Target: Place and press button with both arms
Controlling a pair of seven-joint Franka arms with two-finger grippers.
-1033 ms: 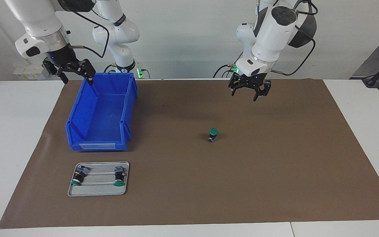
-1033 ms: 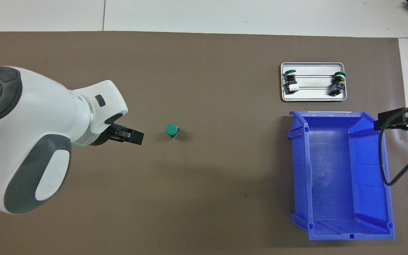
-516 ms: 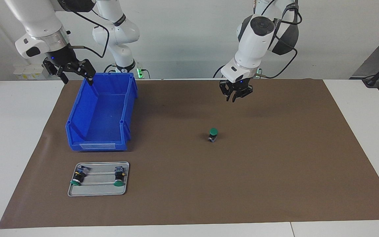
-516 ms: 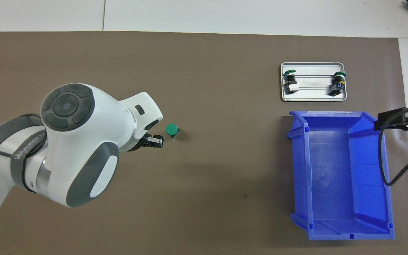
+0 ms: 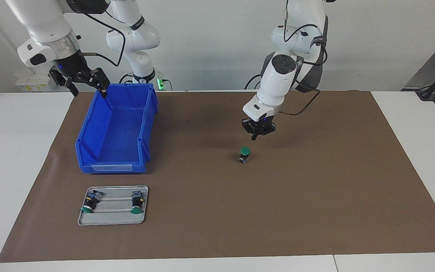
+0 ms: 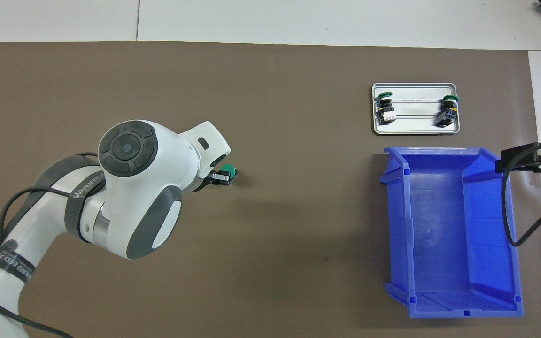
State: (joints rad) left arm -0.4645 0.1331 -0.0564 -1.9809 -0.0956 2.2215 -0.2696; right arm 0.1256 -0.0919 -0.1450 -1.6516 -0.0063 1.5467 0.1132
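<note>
Left end effector (image 5: pixel 254 136) is clenched tight, fingertips meeting in a point, holding nothing. It hangs low over the brown mat (image 5: pixel 315 189), tip aimed down, just above the button (image 5: pixel 244 155) and slightly toward the robots' side of it; there's a small gap btwn tip and green cap, no contact seen from the facing view. From overhead the same end effector (image 6: pixel 223 176) overlaps the cap's edge, w/ the left arm's big white wrist covering the mat beside it.

The button (image 6: pixel 228 172) stands upright on the mat, green cap up, roughly mid-worktop, well apart from everything else.

Right end effector (image 5: pixel 85 81) is released, fingers spread wide, empty. It waits up in the air over the corner of the blue bin (image 5: pixel 115 128) at the tray's end of that bin, toward the right arm's end of the worktop. In the overhead view only its dark tip (image 6: pixel 529 162) and a cable show at the frame's edge, over the bin's rim (image 6: pixel 510 234).

A metal tray (image 5: pixel 112 221) sits farther from the robots than the bin, just beside it. Two other buttons (image 5: pixel 88 202) (image 5: pixel 137 203) lie on their sides in it, one at each end, apart from each other, caps pointing away from the robots.
</note>
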